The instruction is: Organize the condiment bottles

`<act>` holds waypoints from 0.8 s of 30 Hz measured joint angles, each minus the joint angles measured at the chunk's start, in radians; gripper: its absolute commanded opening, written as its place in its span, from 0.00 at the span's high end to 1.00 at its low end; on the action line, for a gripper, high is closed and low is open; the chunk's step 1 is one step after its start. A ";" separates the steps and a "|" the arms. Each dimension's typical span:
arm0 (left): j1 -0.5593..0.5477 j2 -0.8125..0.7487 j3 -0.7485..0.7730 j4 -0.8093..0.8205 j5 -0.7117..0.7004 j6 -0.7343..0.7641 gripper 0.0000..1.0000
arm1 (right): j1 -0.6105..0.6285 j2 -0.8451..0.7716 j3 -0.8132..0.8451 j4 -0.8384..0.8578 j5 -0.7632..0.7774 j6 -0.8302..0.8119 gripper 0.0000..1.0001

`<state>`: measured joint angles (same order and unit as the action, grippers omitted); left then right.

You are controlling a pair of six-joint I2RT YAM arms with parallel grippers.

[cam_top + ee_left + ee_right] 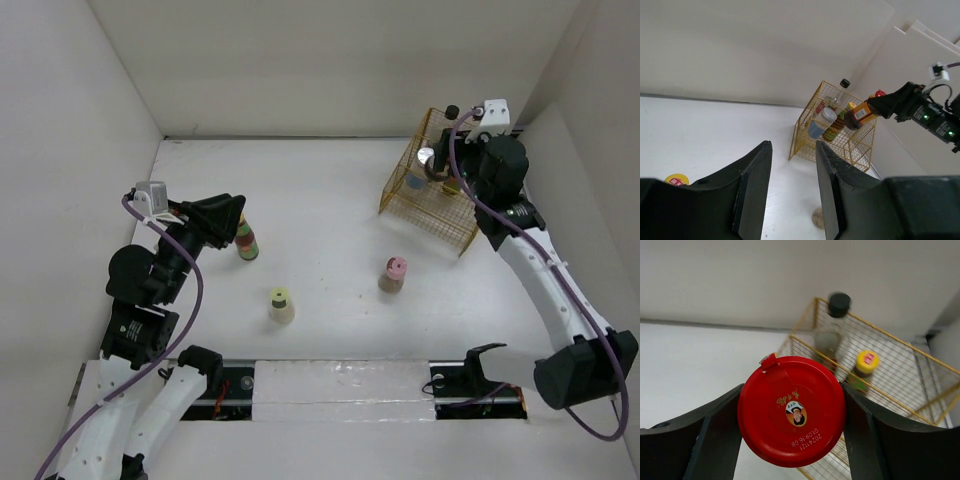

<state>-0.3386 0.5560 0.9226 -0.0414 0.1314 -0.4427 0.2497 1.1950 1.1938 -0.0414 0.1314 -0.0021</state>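
My right gripper (pixel 791 415) is shut on the red-capped bottle (pixel 791 410) and holds it over the gold wire basket (pixel 920 385). In the basket stand a black-capped bottle (pixel 832 330) and a yellow-red-capped bottle (pixel 864 365); a silver-capped jar (pixel 822 122) also sits there. In the top view the right gripper (pixel 447 172) is above the basket (pixel 405 195). My left gripper (pixel 235 213) is open and empty, high above the table with the green-red striped bottle (pixel 246 240). The yellow-green-capped bottle (pixel 280 305) and the pink-capped bottle (pixel 393 274) stand on the table.
White walls enclose the table on the left, back and right. The basket sits in the back right corner against the right wall. A yellow cap with a red mark (pixel 676 179) shows just left of my left fingers (pixel 755 190).
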 measured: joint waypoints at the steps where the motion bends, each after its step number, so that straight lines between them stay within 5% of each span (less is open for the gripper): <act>1: 0.000 0.000 0.000 0.000 0.000 0.000 0.64 | -0.033 0.020 0.000 -0.013 0.000 0.001 0.54; 9: 0.000 0.011 0.000 0.000 0.000 -0.002 0.64 | -0.169 0.196 0.066 -0.085 0.006 0.011 0.54; 24: 0.000 0.025 0.000 0.000 0.011 -0.002 0.64 | -0.185 0.226 0.030 0.049 0.020 0.036 0.54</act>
<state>-0.3386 0.5812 0.9226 -0.0410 0.1425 -0.4450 0.0647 1.4212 1.2236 0.0074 0.1516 0.0338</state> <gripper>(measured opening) 0.360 0.734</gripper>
